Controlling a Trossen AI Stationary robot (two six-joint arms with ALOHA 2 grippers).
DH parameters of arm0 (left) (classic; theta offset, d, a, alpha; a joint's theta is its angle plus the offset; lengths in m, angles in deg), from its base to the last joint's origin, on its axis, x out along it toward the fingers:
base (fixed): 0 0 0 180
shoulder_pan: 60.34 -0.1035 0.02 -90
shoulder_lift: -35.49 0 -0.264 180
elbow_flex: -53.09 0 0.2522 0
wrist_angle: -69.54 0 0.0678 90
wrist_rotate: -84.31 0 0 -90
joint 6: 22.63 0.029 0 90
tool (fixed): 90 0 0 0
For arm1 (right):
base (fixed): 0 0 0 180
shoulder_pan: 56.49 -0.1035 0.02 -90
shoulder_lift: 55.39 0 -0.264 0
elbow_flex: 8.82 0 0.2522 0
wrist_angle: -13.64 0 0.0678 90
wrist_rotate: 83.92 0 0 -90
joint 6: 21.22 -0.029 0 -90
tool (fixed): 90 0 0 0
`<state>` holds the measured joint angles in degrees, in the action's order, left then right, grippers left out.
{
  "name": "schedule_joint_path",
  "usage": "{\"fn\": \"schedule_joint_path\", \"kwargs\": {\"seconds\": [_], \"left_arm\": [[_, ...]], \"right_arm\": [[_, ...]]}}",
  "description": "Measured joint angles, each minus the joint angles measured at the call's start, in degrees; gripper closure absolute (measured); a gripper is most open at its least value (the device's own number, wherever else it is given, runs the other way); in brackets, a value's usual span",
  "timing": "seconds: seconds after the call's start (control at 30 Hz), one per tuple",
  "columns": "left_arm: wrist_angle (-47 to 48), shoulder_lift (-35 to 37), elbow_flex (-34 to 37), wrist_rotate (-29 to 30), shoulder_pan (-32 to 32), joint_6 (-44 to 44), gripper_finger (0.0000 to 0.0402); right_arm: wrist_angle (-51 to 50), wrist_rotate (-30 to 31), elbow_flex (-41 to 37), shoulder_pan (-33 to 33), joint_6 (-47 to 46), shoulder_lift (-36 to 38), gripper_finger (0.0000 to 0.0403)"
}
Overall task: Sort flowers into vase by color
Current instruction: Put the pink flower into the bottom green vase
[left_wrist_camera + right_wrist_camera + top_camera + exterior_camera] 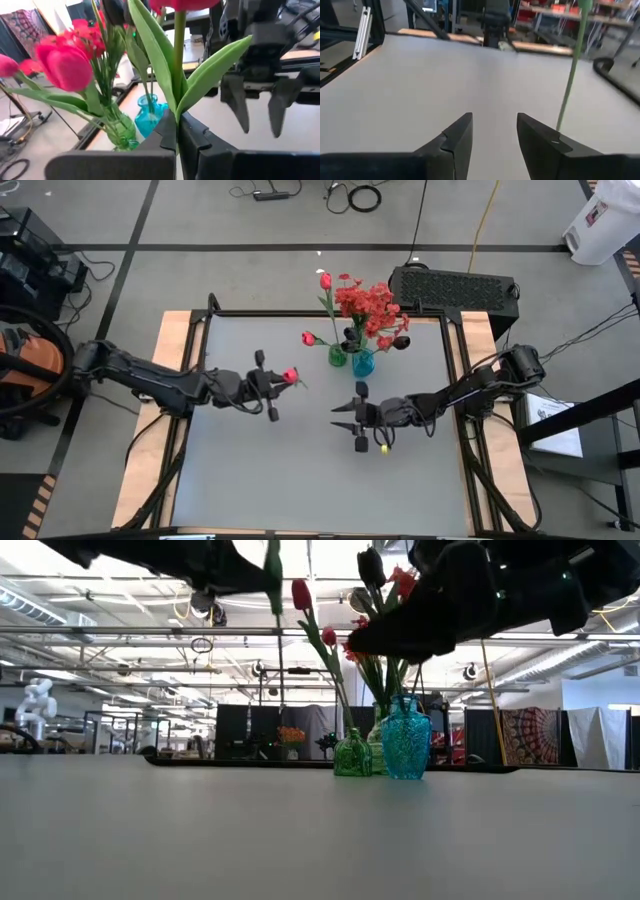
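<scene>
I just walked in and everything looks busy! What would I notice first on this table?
Probably the bunch of red flowers standing in the green vase and blue vase at the table's far edge. Next, the left gripper holding up one red tulip by its stem, shut tight. The right gripper hangs open and empty over the middle.

In your left wrist view, the red tulip bloom [182, 4] on the long green stem is cut off by the top edge. Part of that stem is hidden between the dark fingers [167, 131]. In the low view, both dark arms are cut off at the top. From above, the tiny dark buds [400, 341] near the blue glass vase [363, 363] are too small to make out.
</scene>
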<state>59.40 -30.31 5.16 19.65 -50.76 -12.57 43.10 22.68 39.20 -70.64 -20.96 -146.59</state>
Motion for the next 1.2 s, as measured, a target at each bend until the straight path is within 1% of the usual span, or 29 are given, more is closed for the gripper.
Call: {"fn": "schedule_joint_path", "kwargs": {"seconds": [0.2, 0.33, 0.5, 0.6, 0.77, 0.83, 0.93, 1.07, 1.2], "left_arm": [[5.95, 6.98, 0.00, 3.07, 0.68, 2.81, 0.0400], [8.38, 10.87, 0.00, 3.97, 0.68, 3.08, 0.0400], [8.56, 14.42, 0.00, 5.45, 0.61, 6.12, 0.0400], [8.49, 16.64, 0.00, 7.51, 0.11, 7.03, 0.0400], [8.43, 19.75, 0.00, 7.40, -2.92, 6.88, 0.0400], [8.39, 20.54, 0.00, 5.56, -4.60, 6.86, 0.0400], [8.04, 21.07, 0.00, 1.58, -7.91, 6.80, 0.0400], [7.59, 21.14, 0.00, -5.68, -12.99, 6.27, 0.0400], [7.37, 21.11, 0.00, -14.76, -18.89, 2.58, 0.0400]], "right_arm": [[-3.96, 0.97, 0.00, -1.33, -7.11, 0.00, 0.0257], [-5.36, 6.67, 0.00, -4.14, -9.17, 0.00, 0.0257], [-5.84, 16.32, 0.00, -7.95, -11.19, 0.00, 0.0257], [-5.91, 24.13, 0.00, -10.04, -13.06, 0.00, 0.0257], [-5.99, 37.24, 0.00, -13.07, -14.60, 0.00, 0.0259], [-5.93, 40.95, 0.00, -13.98, -14.64, 0.00, 0.0265], [-6.36, 44.45, 0.61, -14.99, -15.94, 0.00, 0.0277], [-10.77, 44.57, 2.70, -16.05, -17.85, 0.00, 0.0294], [-16.82, 44.68, 4.78, -16.81, -22.69, 0.00, 0.0309]]}}
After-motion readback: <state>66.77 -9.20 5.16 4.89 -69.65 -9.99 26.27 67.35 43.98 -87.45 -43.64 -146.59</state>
